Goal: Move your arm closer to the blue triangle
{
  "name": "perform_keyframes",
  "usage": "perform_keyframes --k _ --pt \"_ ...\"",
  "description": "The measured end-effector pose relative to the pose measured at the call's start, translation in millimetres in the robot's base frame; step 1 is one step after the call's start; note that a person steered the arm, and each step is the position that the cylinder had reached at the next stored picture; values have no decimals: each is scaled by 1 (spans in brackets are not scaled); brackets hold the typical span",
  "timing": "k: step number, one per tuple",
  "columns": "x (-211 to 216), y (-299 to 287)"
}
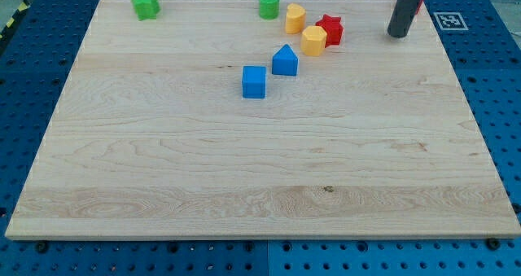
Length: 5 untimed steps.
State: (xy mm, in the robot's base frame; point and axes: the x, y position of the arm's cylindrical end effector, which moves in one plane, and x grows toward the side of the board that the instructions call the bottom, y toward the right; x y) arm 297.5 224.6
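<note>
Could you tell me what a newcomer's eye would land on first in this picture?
Probably the cluster of coloured blocks near the view's top: the blue triangle and blue cube, with two yellow blocks and a red star beside them. My tip stands apart at the view's upper right, touching nothing.

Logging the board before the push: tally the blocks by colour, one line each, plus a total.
Green: 2, a star and a cylinder
Yellow: 2, one and another
Red: 2, a star and one partly hidden behind my arm
Blue: 2, a triangle and a cube
Total: 8
</note>
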Motion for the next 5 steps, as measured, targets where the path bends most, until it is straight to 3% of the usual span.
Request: perform_keyframes --k 1,2,3,5 --pt "45 -5" --pt "101 -53" --pt "140 -137" --pt "138 -163"
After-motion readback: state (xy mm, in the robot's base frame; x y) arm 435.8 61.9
